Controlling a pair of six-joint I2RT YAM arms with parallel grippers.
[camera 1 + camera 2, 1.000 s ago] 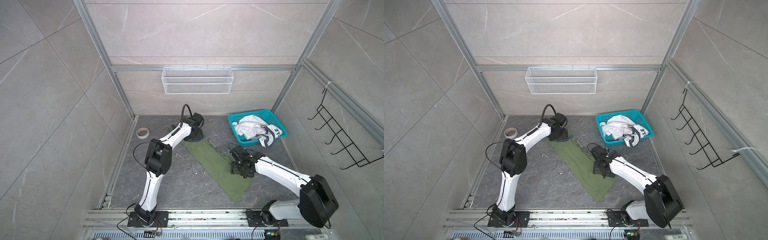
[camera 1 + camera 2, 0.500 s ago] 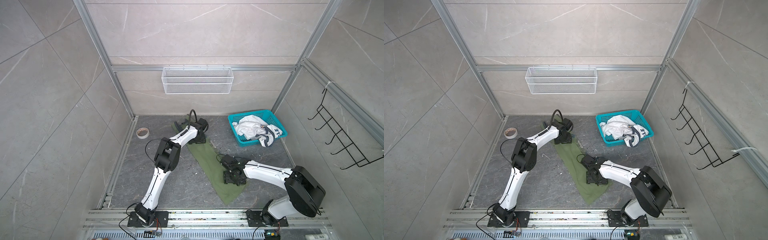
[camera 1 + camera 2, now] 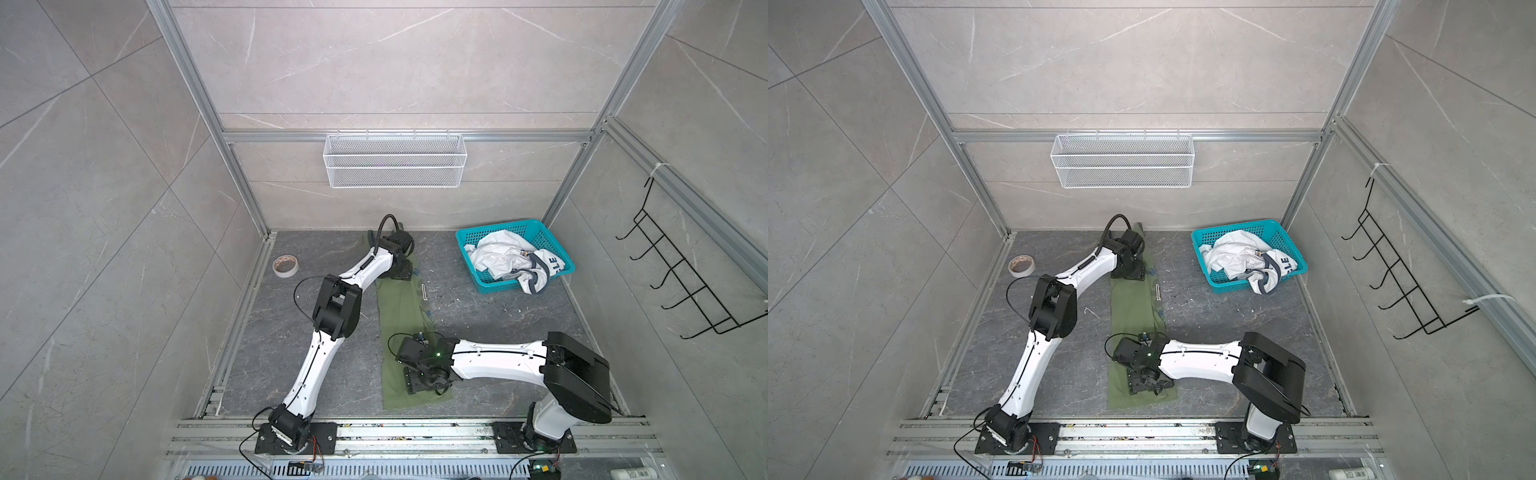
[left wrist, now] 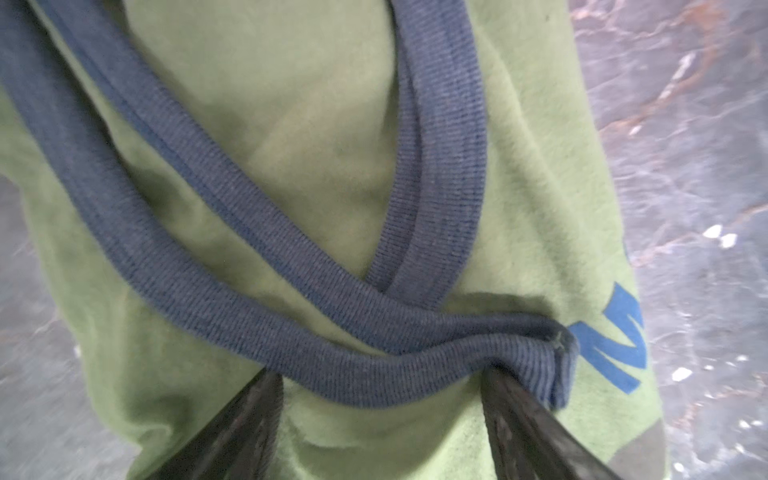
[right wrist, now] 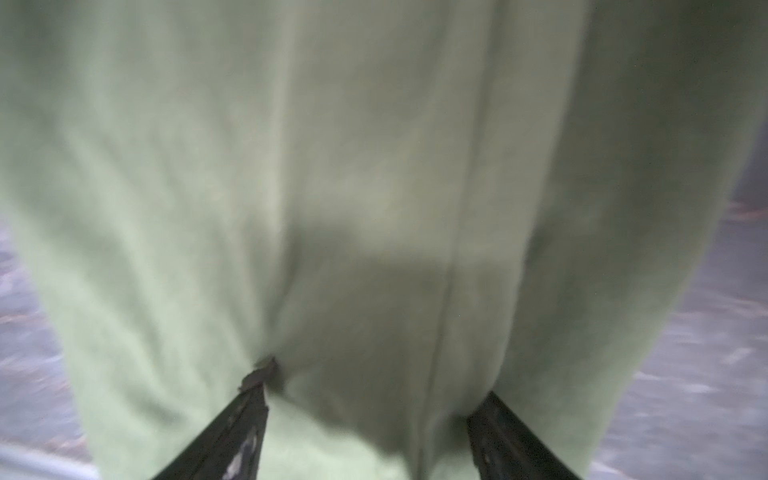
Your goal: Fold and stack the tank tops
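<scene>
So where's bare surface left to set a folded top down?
Barest: right of the olive top, between the teal basket and the right arm. Also between the tape roll and the front rail. Crowded: along the top itself and under the left arm.

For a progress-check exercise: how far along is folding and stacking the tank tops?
Done: the olive tank top lies in a narrow strip, apparently folded lengthwise. In hand: the left gripper and right gripper, both open, at its opposite ends. Left: fold it shorter, fold the white tank top crumpled in the basket, stack both.
</scene>
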